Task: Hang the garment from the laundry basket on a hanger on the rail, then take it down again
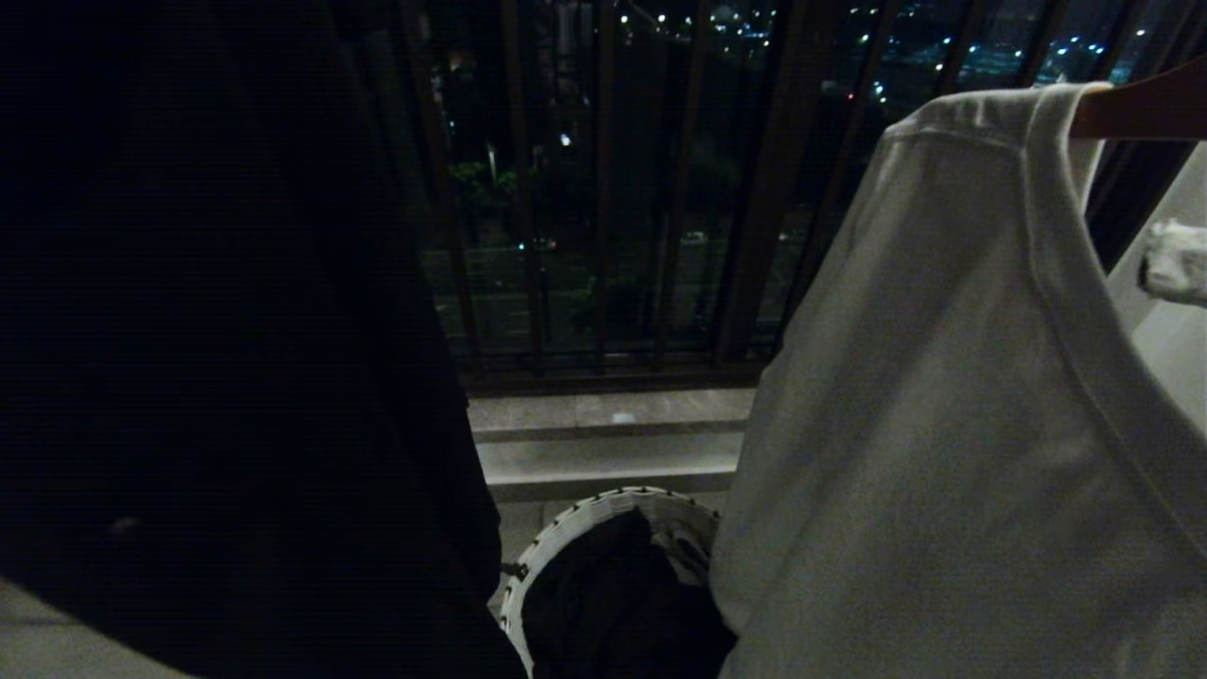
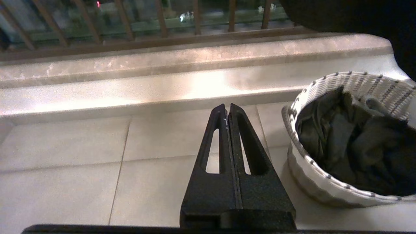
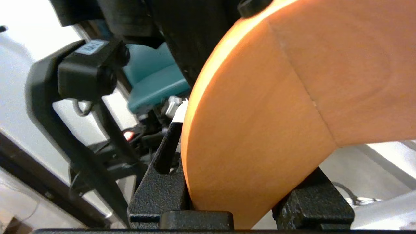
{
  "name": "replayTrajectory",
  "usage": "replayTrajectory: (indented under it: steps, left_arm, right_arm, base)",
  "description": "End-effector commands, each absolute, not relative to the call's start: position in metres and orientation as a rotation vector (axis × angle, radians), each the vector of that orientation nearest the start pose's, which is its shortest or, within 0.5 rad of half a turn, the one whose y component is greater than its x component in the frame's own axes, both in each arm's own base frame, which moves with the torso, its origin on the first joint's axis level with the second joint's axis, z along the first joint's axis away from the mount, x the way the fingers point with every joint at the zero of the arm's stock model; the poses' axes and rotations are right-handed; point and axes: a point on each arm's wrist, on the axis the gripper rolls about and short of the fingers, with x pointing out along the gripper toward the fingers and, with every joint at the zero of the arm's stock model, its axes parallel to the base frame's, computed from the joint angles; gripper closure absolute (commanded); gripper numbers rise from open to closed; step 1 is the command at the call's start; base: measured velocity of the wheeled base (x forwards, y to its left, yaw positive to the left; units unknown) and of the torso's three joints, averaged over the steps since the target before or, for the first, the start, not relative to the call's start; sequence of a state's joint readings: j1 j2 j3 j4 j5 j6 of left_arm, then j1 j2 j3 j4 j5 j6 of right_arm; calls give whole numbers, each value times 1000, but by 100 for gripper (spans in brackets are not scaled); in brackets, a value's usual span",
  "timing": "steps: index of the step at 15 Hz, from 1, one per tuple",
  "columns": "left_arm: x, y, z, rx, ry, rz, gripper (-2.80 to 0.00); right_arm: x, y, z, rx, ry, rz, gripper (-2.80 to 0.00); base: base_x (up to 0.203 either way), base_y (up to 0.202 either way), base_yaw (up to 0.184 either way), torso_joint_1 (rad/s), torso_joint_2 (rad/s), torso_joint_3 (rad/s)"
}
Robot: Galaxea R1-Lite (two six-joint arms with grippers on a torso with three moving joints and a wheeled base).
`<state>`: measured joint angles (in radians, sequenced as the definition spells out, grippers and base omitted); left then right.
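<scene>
Pale tiled floor [image 2: 65, 182] below dark balcony railing [image 1: 603, 189] (night outside)

White garment [image 1: 943, 396] up front, plain, on a warm orange-brown wooden hanger [image 3: 276, 107]. Laundry basket [image 2: 308, 175]: pale woven sides with dark flecks along the rim, dark cloth [image 2: 351, 149] inside, grey-green perhaps. Black end effector [image 2: 227, 110] over pale beige floor tiles [image 2: 65, 156]. Brown railing bars [image 1: 603, 189] against night-time blue-white lights.
</scene>
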<state>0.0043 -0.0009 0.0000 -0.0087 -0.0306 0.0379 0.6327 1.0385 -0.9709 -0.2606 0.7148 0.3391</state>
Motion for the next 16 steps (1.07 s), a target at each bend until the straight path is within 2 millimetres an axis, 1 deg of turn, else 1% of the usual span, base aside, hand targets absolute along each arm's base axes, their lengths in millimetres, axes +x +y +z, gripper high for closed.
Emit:
replayTrajectory:
  steps: [1, 5, 10, 13, 16]
  left_arm:
    - [-23, -1, 76, 38, -8, -26, 0]
    - [-23, -1, 76, 38, -8, -26, 0]
    - [-23, -1, 76, 38, -8, -26, 0]
    - [-23, -1, 76, 38, -8, -26, 0]
    - [-23, -1, 76, 38, -8, -26, 0]
  right_arm:
    - [90, 84, 341, 277, 16, 1371, 0]
    - [90, 85, 342, 276, 10, 1371, 0]
    - [93, 87, 340, 276, 21, 1367, 0]
    - [103, 94, 337, 279, 50, 1359, 0]
    - [118, 105, 330, 281, 107, 1349, 0]
  base:
    - [0, 0, 0, -1, 51, 112]
    - [0, 0, 0, 0, 0, 0]
    - [0, 0, 0, 34, 83, 83]
    - [0, 0, 0, 0, 0, 0]
    - [0, 0, 0, 0, 0, 0]
